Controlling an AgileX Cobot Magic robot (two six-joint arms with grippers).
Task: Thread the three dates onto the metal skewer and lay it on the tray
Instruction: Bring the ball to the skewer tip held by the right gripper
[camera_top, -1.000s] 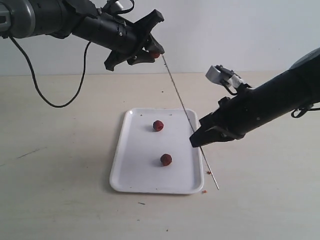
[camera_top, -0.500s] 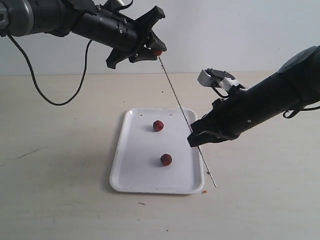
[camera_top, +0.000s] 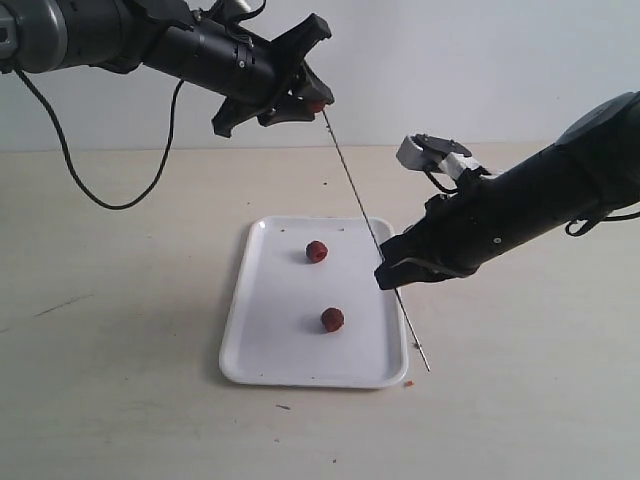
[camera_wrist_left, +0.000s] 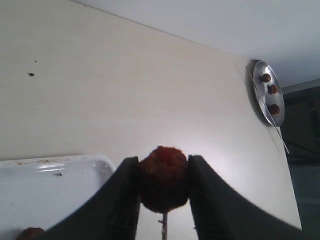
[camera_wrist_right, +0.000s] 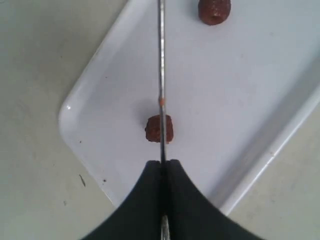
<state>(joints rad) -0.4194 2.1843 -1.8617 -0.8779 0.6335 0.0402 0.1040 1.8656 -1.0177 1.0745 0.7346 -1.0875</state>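
White and glossy, the flat rectangular tray (camera_top: 290, 350) lies nearest me on the pale table (camera_top: 120, 380). It holds two small, wrinkled, dark red dates, well apart: the front date (camera_top: 332, 319) and the back date (camera_top: 317, 251). Nothing else of any size lies in it.

Just off the tray's front right corner I see the lower tip of the thin, straight, dark grey metal skewer (camera_top: 355, 195). I cannot tell whether the tip touches the table.

Above the tray's right rim, the black right gripper (camera_top: 385, 278) has its fingers clenched tight on the skewer. In the right wrist view the two fingers (camera_wrist_right: 150, 200) press together with the rod running out between them, over the tray, and crossing the front date (camera_wrist_right: 159, 128).

From there the skewer slants up and away to the black left gripper (camera_top: 312, 100), held high over the far side of the table. Its fingers (camera_wrist_left: 120, 200) grasp the third date (camera_wrist_left: 163, 178) from both sides, and the skewer's upper end meets that date. I cannot tell how deep it has gone in.

Farthest off, the left wrist view shows a small silvery oval dish (camera_wrist_left: 278, 98). It carries three dark red pieces and has a thin rod lying across it.
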